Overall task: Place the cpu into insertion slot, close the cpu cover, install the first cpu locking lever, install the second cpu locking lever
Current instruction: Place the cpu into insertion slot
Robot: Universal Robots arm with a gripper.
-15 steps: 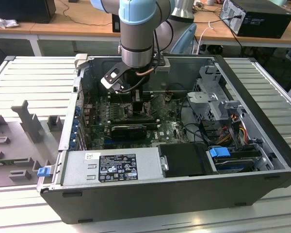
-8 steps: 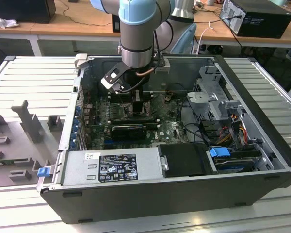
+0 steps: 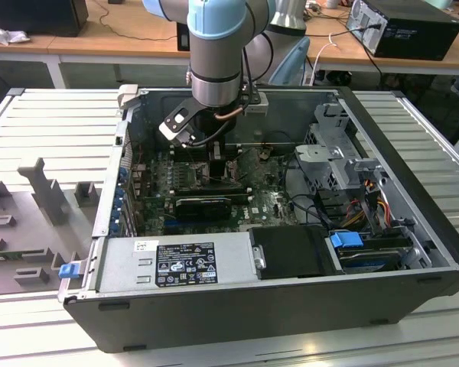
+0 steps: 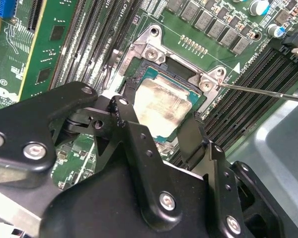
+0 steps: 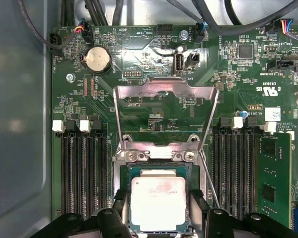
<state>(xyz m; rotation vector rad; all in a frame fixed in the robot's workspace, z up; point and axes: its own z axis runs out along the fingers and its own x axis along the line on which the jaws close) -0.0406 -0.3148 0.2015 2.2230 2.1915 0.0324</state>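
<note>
**A:** so where's the arm at?

**B:** It comes straight down into the open computer case, wrist vertical, gripper low over the motherboard.

**A:** and the cpu?

**B:** The cpu lies flat in the insertion slot, silver face up. In both wrist views the black fingers sit apart, one on each side of it, with a thin gap showing. Not squeezing it, as far as I can see.

**A:** cover?

**B:** The cpu cover is flipped open, tipped back off the socket.
</note>
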